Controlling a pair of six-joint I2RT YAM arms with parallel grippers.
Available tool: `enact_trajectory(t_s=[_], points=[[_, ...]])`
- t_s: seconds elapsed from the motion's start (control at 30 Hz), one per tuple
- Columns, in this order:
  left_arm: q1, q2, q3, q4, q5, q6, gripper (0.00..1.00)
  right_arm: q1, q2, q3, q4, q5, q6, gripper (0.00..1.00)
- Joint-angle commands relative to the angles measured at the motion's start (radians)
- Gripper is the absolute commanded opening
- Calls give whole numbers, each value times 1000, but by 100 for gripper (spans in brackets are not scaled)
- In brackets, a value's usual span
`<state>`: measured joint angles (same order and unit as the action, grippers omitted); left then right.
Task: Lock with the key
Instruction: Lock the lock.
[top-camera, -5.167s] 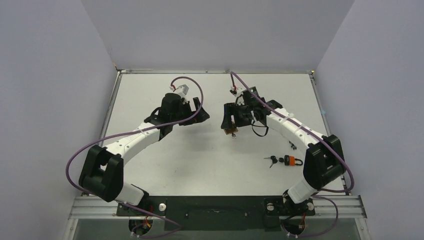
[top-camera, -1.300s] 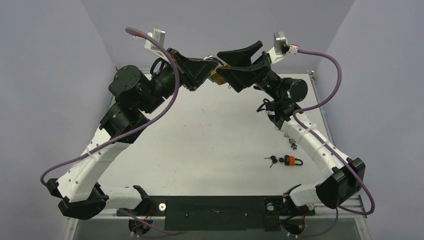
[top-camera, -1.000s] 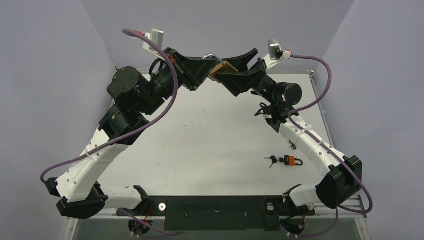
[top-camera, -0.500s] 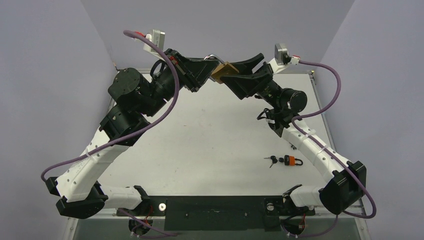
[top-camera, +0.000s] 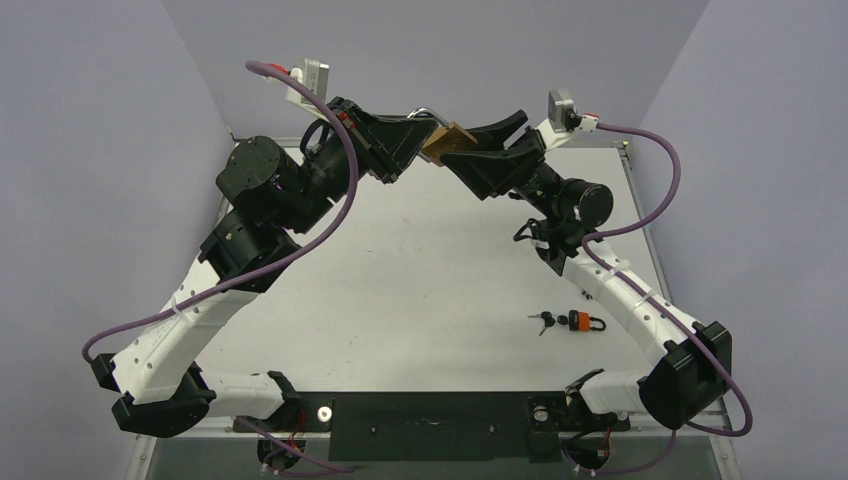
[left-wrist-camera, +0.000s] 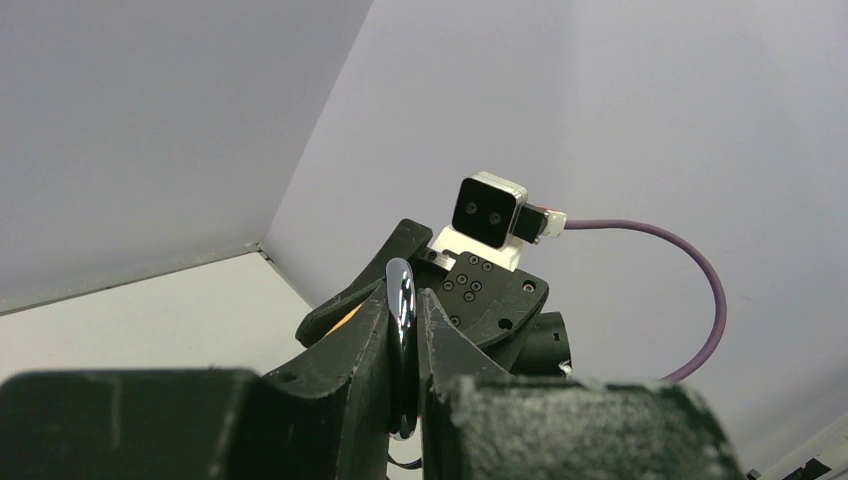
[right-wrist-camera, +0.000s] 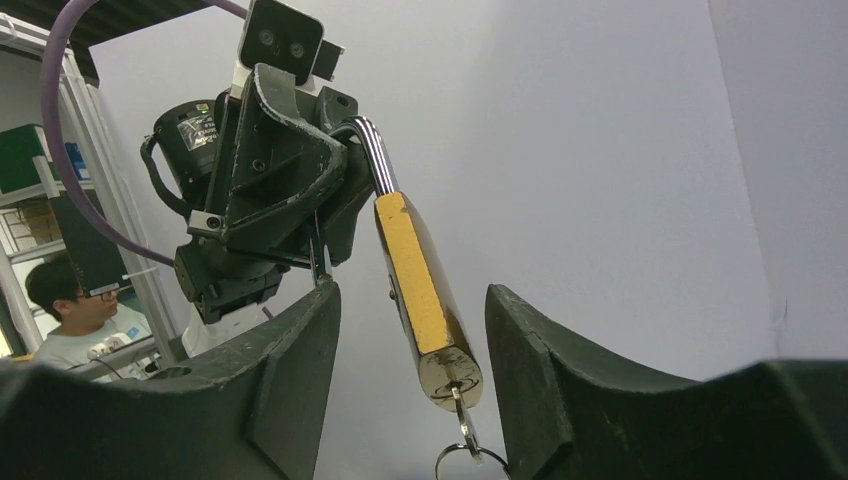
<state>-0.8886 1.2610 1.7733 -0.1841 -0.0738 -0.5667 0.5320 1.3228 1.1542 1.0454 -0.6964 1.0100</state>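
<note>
Both arms are raised high over the far half of the table. A brass padlock (top-camera: 447, 141) hangs in the air between them. My left gripper (top-camera: 420, 130) is shut on its silver shackle (left-wrist-camera: 402, 330), which stands edge-on between the left fingers. In the right wrist view the padlock body (right-wrist-camera: 420, 280) slants down between my right gripper's (right-wrist-camera: 412, 292) jaws, with a gap on each side. A key (right-wrist-camera: 462, 405) sticks out of the lock's bottom face with a key ring (right-wrist-camera: 470, 462) below it. The right gripper is open around the lock.
A small orange padlock (top-camera: 581, 321) with a bunch of keys (top-camera: 545, 320) lies on the white table (top-camera: 420, 290) near the right arm's forearm. Grey walls enclose the table on three sides. A person (right-wrist-camera: 75, 300) shows in the right wrist view's background.
The right gripper's jaws have narrowed around the padlock body and the right wrist has risen. The left gripper has closed on the shackle and risen.
</note>
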Motion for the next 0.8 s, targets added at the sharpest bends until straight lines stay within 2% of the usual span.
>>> enact_trajectory(t_s=[0.0, 0.47, 0.6, 0.67, 0.77], points=[[-6, -31, 49, 160, -15, -1, 0, 5, -24, 17, 45, -11, -19, 50], [-6, -25, 34, 169, -19, -10, 0, 21, -7, 48, 22, -8, -31, 42], [-6, -27, 26, 169, -21, -10, 0, 21, -4, 56, 22, -4, -28, 37], [-6, -30, 20, 169, -21, -9, 0, 20, -4, 57, 24, -2, -24, 31], [-6, -34, 6, 148, -9, 5, 0, 19, -7, 62, 10, 1, -4, 1]])
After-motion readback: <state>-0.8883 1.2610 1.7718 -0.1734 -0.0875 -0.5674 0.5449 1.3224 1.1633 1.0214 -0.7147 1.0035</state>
